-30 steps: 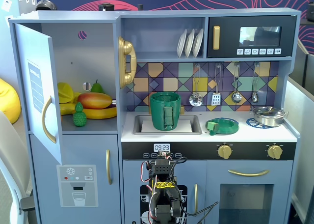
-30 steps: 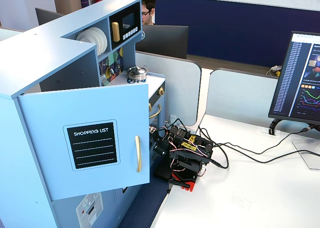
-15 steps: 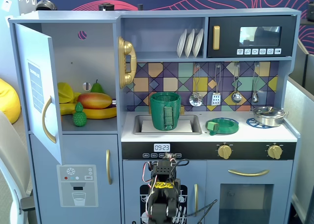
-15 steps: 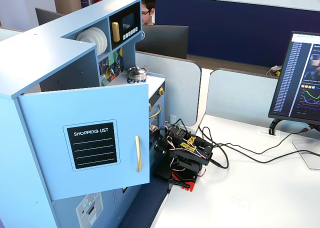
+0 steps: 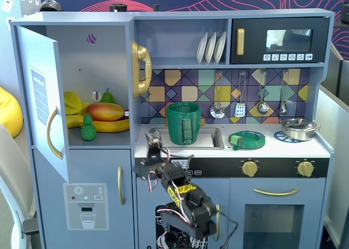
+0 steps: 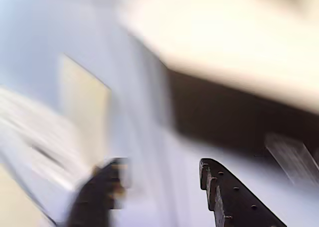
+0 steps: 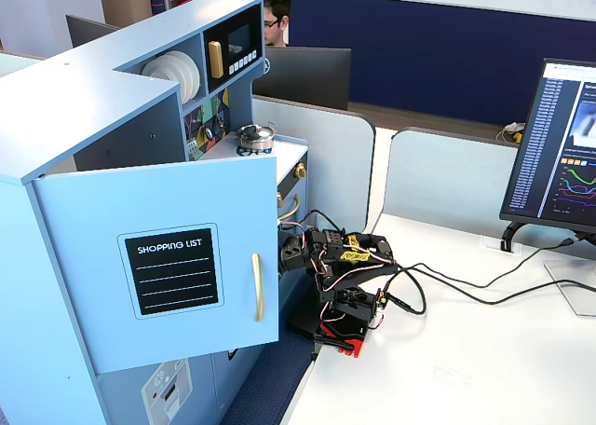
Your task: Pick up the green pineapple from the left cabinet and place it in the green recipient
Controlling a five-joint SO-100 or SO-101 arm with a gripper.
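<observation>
The green pineapple [image 5: 87, 128] stands on the shelf of the left cabinet [image 5: 103, 47], in front of a mango and bananas. The cabinet door [image 5: 42, 101] hangs wide open; in the side fixed view the door [image 7: 172, 269] hides the shelf. The green recipient [image 5: 183, 122] stands in the sink. My gripper [image 5: 153, 141] sits low in front of the counter edge, right of the cabinet and below the recipient, on the folded arm [image 7: 340, 267]. In the blurred wrist view the gripper [image 6: 159, 182] is open and empty, facing pale blue panels.
A mango [image 5: 105, 111], bananas [image 5: 112, 125] and a green pear [image 5: 107, 96] share the shelf. A flat green dish [image 5: 247, 139] and a metal pan [image 5: 299, 128] lie on the counter. A gold phone [image 5: 140, 69] hangs beside the cabinet. Cables [image 7: 466, 290] cross the desk.
</observation>
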